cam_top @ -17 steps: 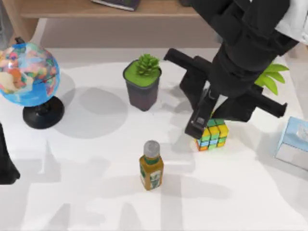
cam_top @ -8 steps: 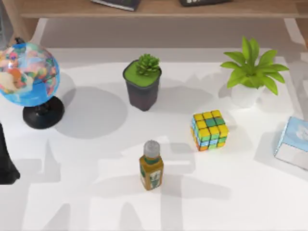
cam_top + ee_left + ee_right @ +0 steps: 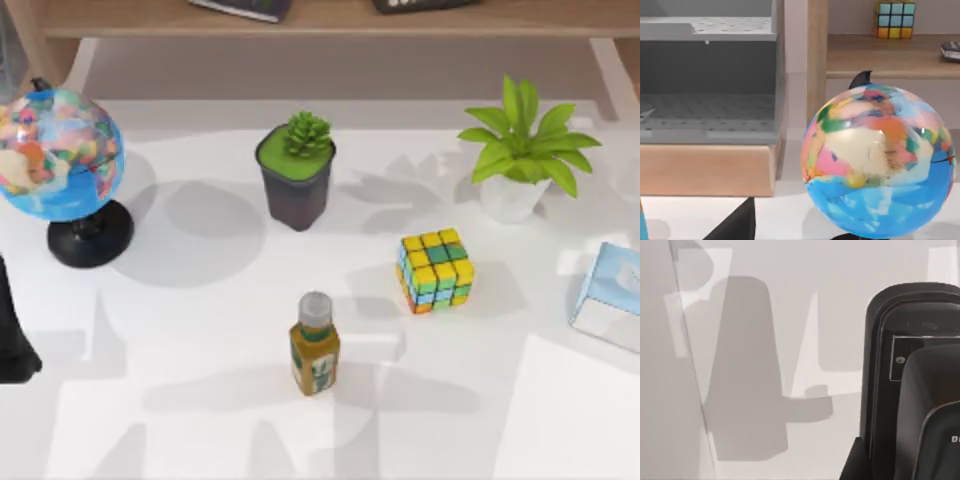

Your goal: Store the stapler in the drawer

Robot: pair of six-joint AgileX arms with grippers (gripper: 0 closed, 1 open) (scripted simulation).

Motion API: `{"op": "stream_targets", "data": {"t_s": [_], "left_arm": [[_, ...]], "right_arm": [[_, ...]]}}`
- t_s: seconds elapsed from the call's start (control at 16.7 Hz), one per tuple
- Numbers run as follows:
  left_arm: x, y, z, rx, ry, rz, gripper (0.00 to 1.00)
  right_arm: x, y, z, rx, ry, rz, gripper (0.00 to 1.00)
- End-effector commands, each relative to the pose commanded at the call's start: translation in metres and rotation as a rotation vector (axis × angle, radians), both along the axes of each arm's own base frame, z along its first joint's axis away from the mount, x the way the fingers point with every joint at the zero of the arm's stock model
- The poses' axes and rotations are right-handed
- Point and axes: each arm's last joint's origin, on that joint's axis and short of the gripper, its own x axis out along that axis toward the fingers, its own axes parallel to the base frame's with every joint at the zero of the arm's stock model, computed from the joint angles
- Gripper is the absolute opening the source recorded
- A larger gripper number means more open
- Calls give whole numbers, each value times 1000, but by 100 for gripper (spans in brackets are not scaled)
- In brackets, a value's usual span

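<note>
Top view: one globe (image 3: 58, 152), one bottle (image 3: 314, 345), two plants (image 3: 297, 170).

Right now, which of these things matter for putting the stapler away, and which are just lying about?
For the job: black stapler; drawer.

Just lying about: globe; amber bottle; colour cube; succulent pot; leafy plant; blue box.
</note>
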Motion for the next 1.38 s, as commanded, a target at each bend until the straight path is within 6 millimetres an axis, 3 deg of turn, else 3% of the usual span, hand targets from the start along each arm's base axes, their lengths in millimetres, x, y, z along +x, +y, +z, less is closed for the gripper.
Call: {"op": "stream_targets", "data": {"t_s": [0.18, 0.3, 0.66, 0.96, 1.38], "left_arm": [[0, 0, 0, 0, 0, 0, 100], [0, 0, 0, 0, 0, 0, 100], [0, 0, 0, 0, 0, 0, 100], [0, 0, 0, 0, 0, 0, 100], [0, 0, 0, 0, 0, 0, 100]], "right_arm": [[8, -16, -48, 24, 103, 91, 0], [8, -19, -65, 43, 158, 120, 0], [9, -17, -68, 45, 163, 129, 0], [9, -16, -33, 22, 51, 144, 0], [10, -20, -76, 48, 146, 131, 0]]}}
